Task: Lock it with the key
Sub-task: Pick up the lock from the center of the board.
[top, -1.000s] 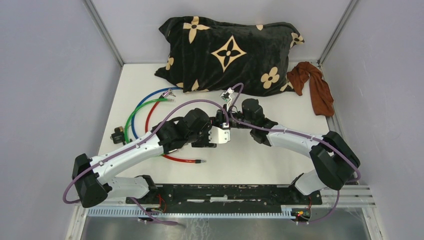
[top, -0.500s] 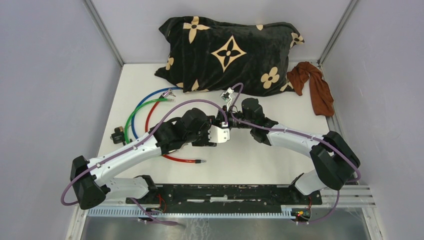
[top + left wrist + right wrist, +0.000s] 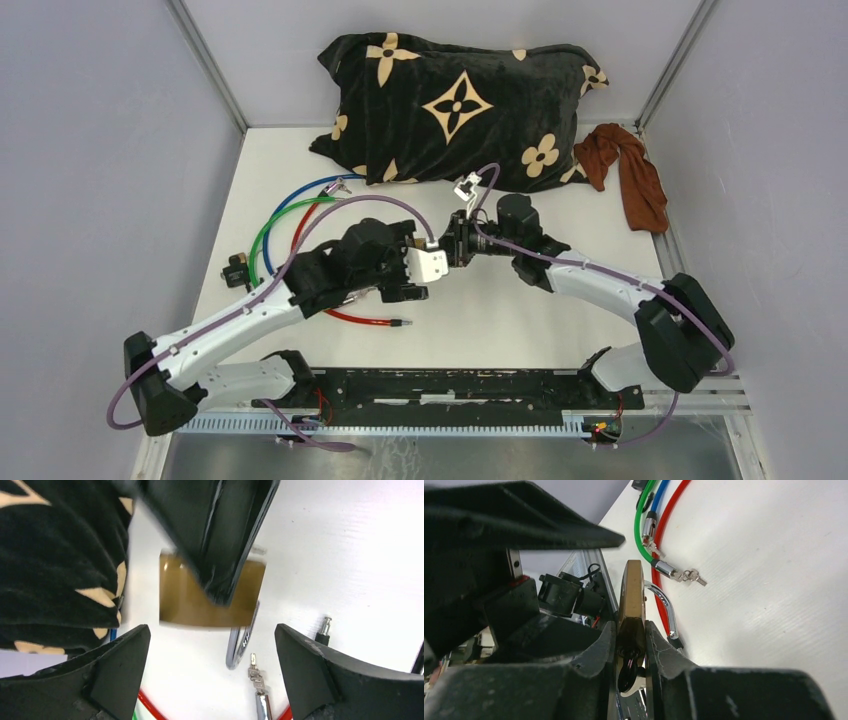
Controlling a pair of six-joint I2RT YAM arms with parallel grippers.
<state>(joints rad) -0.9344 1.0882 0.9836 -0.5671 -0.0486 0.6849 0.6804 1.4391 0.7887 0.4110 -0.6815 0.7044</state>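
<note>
My right gripper (image 3: 630,630) is shut on a brass padlock (image 3: 631,595), which stands edge-on between its fingers. A black-headed key (image 3: 628,674) sticks in the padlock's bottom end. The chrome shackle (image 3: 663,605) curves off to the right of the body. In the left wrist view the padlock (image 3: 192,602) hangs above the table, partly covered by a black finger of the right gripper. My left gripper (image 3: 211,642) is open just short of the padlock, and nothing is between its fingers (image 3: 120,665). From above, both grippers (image 3: 445,255) meet mid-table and hide the padlock.
Green (image 3: 262,238), blue (image 3: 290,200) and red (image 3: 350,317) cable locks lie left of the arms. A cable end with small keys (image 3: 256,675) rests below the padlock. A black patterned pillow (image 3: 460,100) is at the back, with a brown cloth (image 3: 630,175) at the back right.
My right gripper has shut on the padlock. My left gripper has opened wide and let go.
</note>
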